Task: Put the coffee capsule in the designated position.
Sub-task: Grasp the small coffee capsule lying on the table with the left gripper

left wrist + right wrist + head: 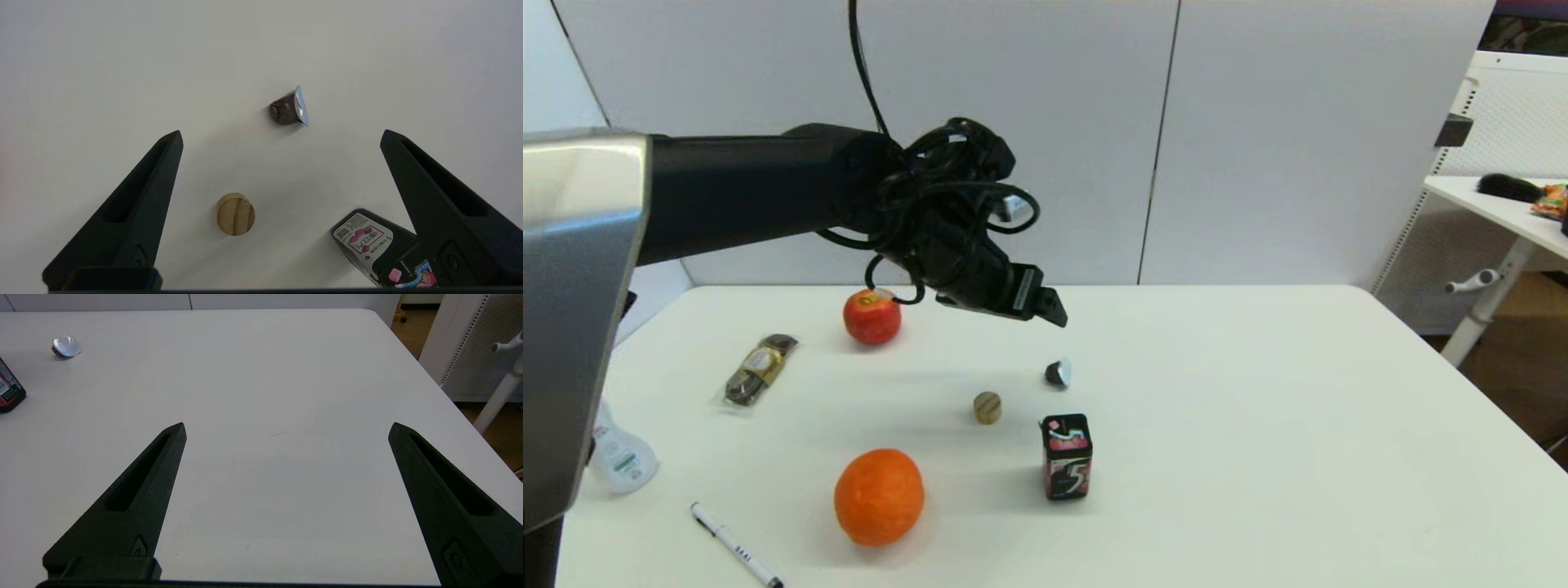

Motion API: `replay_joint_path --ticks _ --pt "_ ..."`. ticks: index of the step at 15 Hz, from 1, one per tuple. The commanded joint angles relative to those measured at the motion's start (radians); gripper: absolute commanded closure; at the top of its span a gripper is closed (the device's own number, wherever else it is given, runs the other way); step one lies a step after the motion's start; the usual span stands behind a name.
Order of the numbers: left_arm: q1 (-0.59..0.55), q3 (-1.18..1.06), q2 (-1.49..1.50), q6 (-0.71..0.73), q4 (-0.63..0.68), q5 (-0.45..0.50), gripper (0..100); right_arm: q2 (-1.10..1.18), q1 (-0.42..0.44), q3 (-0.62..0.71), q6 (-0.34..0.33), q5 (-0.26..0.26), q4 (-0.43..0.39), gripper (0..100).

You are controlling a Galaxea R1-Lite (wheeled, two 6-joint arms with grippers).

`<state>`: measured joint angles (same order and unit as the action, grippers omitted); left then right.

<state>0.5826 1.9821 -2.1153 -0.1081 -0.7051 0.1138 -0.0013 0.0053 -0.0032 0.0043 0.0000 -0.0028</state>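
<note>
Hovering spread wide above the table, the left gripper [281, 132] risks clipping the gum box [363, 241] beside one finger or rolling the coffee capsule [289, 108] lying just beyond its tips.

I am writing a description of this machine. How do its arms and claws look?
The left arm is a thick silver-grey and black tube with looped black cables at the wrist. The left claw and right claw each have two long, black, pointed fingers with a slot inside.
</note>
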Motion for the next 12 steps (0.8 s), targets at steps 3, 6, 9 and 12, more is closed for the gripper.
replay_joint_path --ticks 3,6,9,12 --pt "0.054 -0.009 -0.064 0.001 0.001 -0.033 0 0.001 0.001 0.000 0.000 0.000 0.000 0" --pt "0.085 -0.011 -0.086 -0.007 0.003 -0.160 0 0.001 0.001 0.000 0.000 0.000 0.000 0" --pt "0.102 -0.012 -0.112 -0.033 0.021 -0.172 0 0.001 0.001 0.000 0.000 0.000 0.000 0" --pt "0.118 -0.014 -0.146 -0.055 0.088 -0.174 0 0.001 0.001 0.000 0.000 0.000 0.000 0"
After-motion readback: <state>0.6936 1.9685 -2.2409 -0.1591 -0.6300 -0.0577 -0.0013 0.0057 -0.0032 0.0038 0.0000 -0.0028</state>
